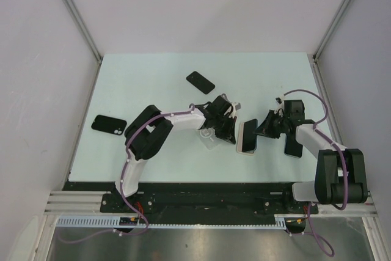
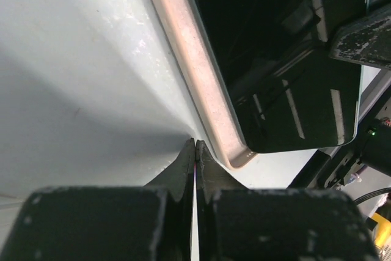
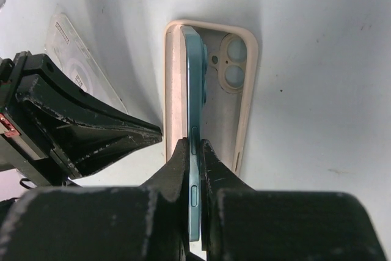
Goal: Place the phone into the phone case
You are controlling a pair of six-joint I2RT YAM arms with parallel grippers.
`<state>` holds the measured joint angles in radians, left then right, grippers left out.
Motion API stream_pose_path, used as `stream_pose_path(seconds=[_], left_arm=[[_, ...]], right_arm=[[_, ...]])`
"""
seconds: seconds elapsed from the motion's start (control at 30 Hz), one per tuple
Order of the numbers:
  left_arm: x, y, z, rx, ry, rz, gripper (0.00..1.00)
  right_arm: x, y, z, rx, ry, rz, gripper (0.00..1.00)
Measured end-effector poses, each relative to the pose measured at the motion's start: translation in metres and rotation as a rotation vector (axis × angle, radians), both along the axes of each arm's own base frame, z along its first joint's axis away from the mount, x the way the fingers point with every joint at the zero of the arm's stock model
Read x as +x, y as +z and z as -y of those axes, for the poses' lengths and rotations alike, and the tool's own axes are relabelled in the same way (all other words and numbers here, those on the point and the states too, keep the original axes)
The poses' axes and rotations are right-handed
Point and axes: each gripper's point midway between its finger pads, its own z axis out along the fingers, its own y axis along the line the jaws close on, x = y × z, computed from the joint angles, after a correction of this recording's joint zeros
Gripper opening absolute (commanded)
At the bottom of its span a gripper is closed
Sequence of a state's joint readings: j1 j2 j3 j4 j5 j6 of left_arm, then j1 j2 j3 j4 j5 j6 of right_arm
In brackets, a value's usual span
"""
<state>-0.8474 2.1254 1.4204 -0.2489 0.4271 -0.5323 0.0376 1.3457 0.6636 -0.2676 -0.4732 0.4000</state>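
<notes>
Your right claw (image 3: 194, 146) is clamped on the slim teal-blue phone (image 3: 195, 71), holding it up on its long edge inside the cream rubbery phone case (image 3: 247, 90). The case lies open side up on the pale counter (image 3: 324, 59). Your left claw (image 2: 195, 146) is clenched on nothing, tips down just beside the case's rim.

Top external view: high behind both arm bases (image 1: 126, 186), facing steeply down on the whole pale matte counter (image 1: 153, 84). Left wrist view: just behind the left gripper (image 2: 195, 146), grazing the counter, very near. Right wrist view: behind the right gripper (image 3: 194, 148), facing down, near. All share the beige soft-rimmed phone case (image 1: 242, 140) and blue-edged glossy phone (image 1: 250, 136).
</notes>
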Motion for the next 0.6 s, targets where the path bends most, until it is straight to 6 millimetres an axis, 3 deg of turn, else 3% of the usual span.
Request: stream_pose_path(seconds=[0.6], left_arm=[[-0.007,-0.001,0.007,-0.012,-0.004,-0.007,0.00]], right_arm=[[0.001,-0.011,-0.012,0.138,-0.008,0.013,0.00]])
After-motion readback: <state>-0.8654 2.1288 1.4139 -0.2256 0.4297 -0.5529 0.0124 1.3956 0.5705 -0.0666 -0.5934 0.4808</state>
